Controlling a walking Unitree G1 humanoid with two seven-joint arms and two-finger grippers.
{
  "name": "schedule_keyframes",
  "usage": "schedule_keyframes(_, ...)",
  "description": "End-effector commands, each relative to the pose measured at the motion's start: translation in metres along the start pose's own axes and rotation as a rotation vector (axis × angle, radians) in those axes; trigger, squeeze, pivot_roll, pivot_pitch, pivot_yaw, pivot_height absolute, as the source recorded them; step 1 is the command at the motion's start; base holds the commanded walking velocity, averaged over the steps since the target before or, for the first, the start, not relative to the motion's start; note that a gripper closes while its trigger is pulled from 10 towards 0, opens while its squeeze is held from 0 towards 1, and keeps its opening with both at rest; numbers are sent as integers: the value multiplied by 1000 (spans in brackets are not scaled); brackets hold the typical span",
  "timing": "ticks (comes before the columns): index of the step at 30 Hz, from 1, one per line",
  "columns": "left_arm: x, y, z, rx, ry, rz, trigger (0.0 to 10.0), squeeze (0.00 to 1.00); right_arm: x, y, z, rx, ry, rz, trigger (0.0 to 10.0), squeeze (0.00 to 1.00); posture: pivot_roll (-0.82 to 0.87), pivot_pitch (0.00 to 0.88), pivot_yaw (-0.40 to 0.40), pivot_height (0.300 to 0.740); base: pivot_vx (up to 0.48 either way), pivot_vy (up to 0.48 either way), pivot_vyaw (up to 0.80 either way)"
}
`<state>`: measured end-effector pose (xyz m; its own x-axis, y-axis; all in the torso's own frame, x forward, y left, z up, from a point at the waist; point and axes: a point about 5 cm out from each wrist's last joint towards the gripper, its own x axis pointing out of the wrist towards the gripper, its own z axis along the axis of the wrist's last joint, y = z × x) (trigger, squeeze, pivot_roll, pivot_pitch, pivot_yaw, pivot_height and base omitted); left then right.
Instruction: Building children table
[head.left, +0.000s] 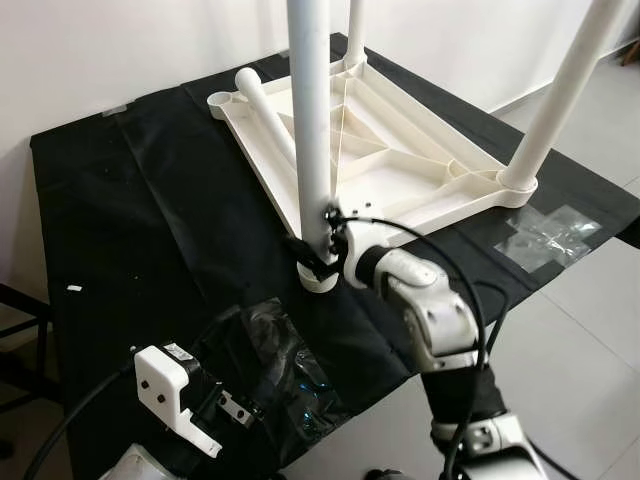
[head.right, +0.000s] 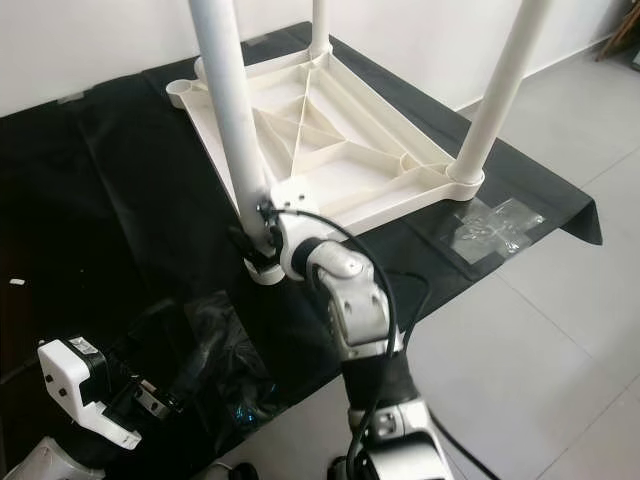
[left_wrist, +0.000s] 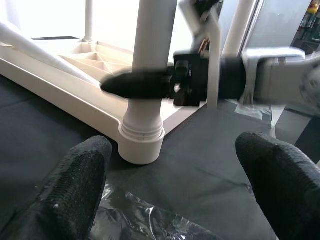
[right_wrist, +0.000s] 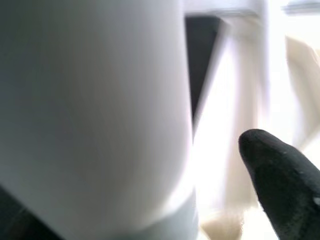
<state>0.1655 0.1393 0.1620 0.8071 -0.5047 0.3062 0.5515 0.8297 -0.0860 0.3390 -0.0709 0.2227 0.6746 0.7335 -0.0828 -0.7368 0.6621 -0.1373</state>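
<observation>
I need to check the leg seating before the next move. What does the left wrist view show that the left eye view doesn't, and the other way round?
Left wrist view: a low side look at the corner socket where the leg seats, framed by the open left gripper.
Left eye view: the whole upturned tabletop.
Both: the near leg, the right gripper open low around it, a loose leg lying on the tabletop, plastic wrap, and the black cloth.
</observation>
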Motion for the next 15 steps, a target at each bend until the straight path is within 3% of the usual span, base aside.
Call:
schedule_keyframes(1,-3,-1,-1,0,9,8,10000,0,-3,5,9,-127,-36,274,10000,486,16,200,26,740,0,0,0)
schedule_keyframes(2,-3,-1,-1,0,8,8,10000,0,-6,3,8,-180,-16,344,10000,0,16,200,26,740,0,0,0)
schedule_keyframes(4,-3,-2,-1,-1,8,8,10000,0,-9,0,7,-191,-4,413,10000,0,20,203,23,740,0,0,0)
schedule_keyframes(5,-3,-2,-1,-2,9,8,10000,0,-10,-6,9,-140,-26,472,10000,0,27,211,22,740,0,0,0)
schedule_keyframes(9,-3,-3,0,-3,9,8,10000,0,-8,-15,15,-63,-75,534,10000,0,34,216,22,740,0,0,0)
schedule_keyframes(13,-4,-3,1,-1,10,10,10000,0,-7,-21,22,-51,-98,589,10000,0,31,229,21,740,0,0,0)
schedule_keyframes(14,-4,-4,1,1,9,11,10000,0,-7,-23,27,-61,-104,631,8431,0,26,230,19,740,0,0,0)
schedule_keyframes(15,-4,-4,1,1,9,11,10000,0,-7,-23,27,-61,-104,631,8431,0,26,230,19,740,0,0,0)
